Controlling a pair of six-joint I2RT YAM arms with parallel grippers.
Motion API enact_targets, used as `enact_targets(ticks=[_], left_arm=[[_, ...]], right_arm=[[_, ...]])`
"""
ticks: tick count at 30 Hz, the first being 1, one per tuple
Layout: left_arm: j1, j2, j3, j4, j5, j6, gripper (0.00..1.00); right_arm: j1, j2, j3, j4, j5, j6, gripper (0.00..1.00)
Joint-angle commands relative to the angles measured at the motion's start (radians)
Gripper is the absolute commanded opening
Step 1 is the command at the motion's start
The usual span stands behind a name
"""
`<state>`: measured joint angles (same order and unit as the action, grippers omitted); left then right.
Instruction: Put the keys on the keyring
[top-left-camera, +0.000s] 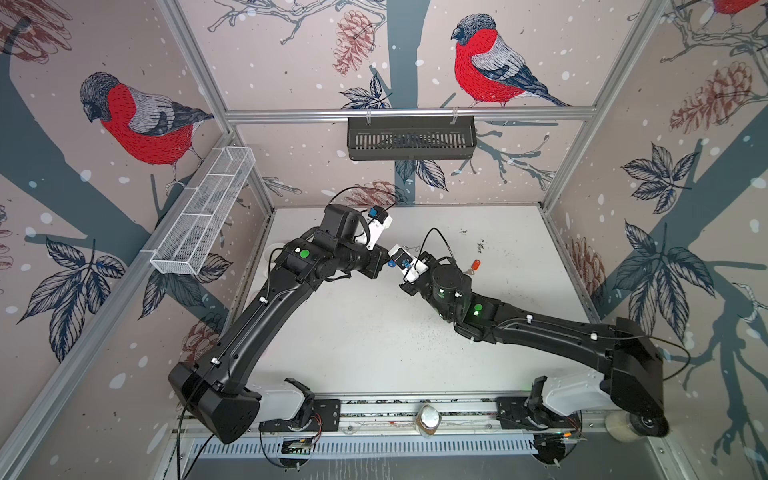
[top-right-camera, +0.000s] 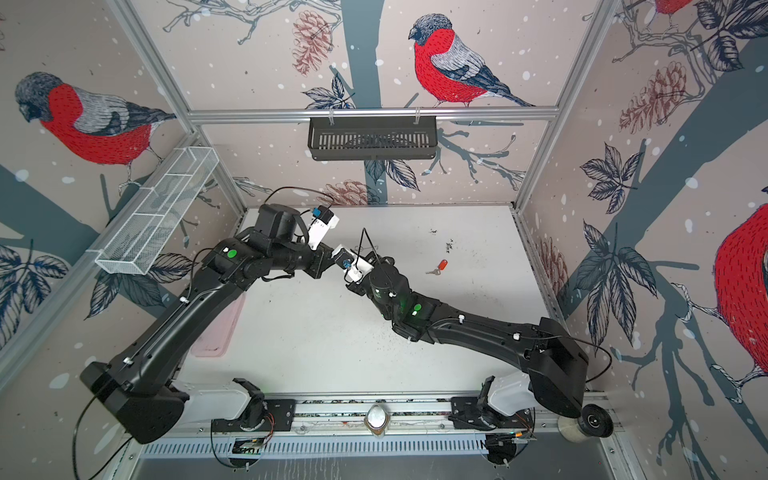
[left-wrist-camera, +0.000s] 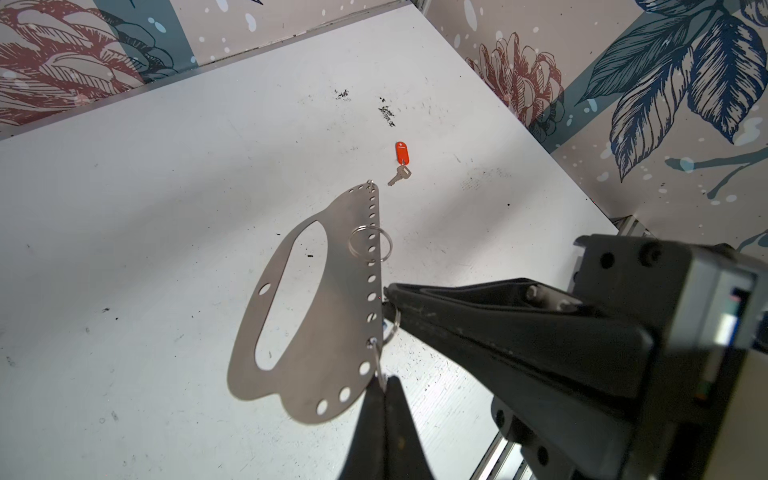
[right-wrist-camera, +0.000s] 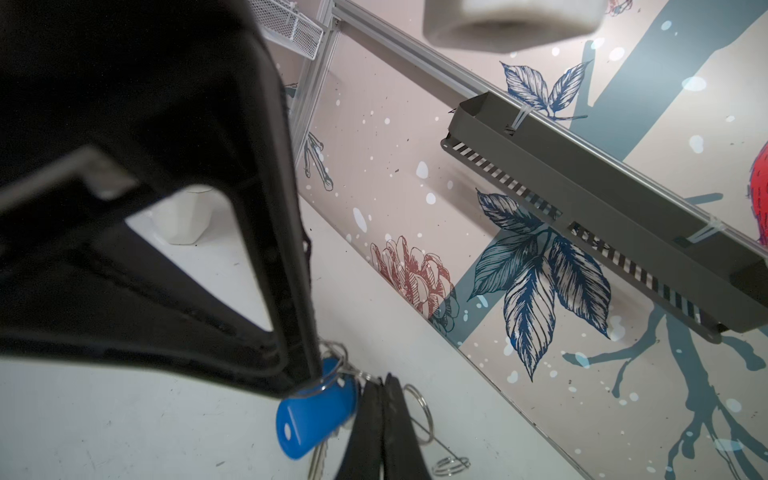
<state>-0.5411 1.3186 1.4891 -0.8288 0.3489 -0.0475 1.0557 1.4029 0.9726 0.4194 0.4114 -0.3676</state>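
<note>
- Left claw (left-wrist-camera: 385, 380): jaws together, clamped on a small split ring at the holed edge of the keyring (left-wrist-camera: 336, 316). The plate hangs from that ring, clear of the table (left-wrist-camera: 145, 249). I judge this keeps its edge open to the other arm.
- Right claw (left-wrist-camera: 388, 293): jaws together, tip touching that same edge. I cannot tell whether it pinches a ring.
- Keyring: a flat steel-grey plate with a long handle slot and a row of holes down one edge. A loose ring sits through a hole about midway.
- Blue tag (right-wrist-camera: 316, 409): hangs with its key on a ring between the two claw tips. My reading is that this one is being threaded on.
- Red-tagged key (left-wrist-camera: 402, 160): lies flat on the table beyond the plate's far end, well apart from both claws. It is not yet on the keyring.
</note>
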Motion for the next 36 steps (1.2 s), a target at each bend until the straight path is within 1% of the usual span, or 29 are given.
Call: enact_targets(ticks=[1,5,7,10,13,15,16,18,21,23,29,33,36], left_arm=[[-0.005,-0.001,-0.001,-0.096,0.061,0.018,0.00],[-0.005,-0.007,-0.006,-0.058,0.077,0.011,0.00],[-0.004,-0.009,-0.011,-0.036,0.095,0.008,0.00],[-0.005,0.001,-0.009,-0.028,0.122,0.008,0.00],[-0.005,0.005,-0.006,-0.036,0.118,0.012,0.00],[-0.005,0.004,-0.004,-0.038,0.115,0.012,0.00],[-0.005,0.004,-0.001,-0.042,0.115,0.014,0.00],[-0.004,0.004,0.001,-0.048,0.114,0.015,0.00],[-0.005,0.005,0.004,-0.059,0.118,0.024,0.00],[-0.005,0.004,0.006,-0.062,0.125,0.029,0.00],[-0.004,0.007,0.023,-0.075,0.119,0.030,0.00],[-0.005,0.013,0.037,-0.093,0.095,0.037,0.00],[-0.005,0.013,0.035,-0.095,0.096,0.043,0.00]], right_arm=[[-0.015,-0.025,-0.009,-0.041,0.013,0.049,0.00],[-0.020,-0.061,-0.029,-0.079,-0.041,0.088,0.01],[-0.023,-0.075,-0.033,-0.097,-0.049,0.104,0.09],[-0.025,-0.101,-0.043,-0.111,-0.048,0.119,0.15],[-0.029,-0.134,-0.054,-0.132,-0.067,0.135,0.28],[-0.034,-0.146,-0.062,-0.146,-0.098,0.148,0.34],[-0.036,-0.177,-0.070,-0.150,-0.114,0.151,0.35],[-0.042,-0.202,-0.081,-0.155,-0.133,0.161,0.37],[-0.061,-0.237,-0.087,-0.172,-0.193,0.176,0.39],[-0.074,-0.257,-0.091,-0.177,-0.236,0.178,0.43],[-0.092,-0.262,-0.062,-0.239,-0.376,0.179,0.51],[-0.093,-0.243,-0.059,-0.233,-0.408,0.202,0.54],[-0.092,-0.222,-0.054,-0.221,-0.405,0.208,0.55]])
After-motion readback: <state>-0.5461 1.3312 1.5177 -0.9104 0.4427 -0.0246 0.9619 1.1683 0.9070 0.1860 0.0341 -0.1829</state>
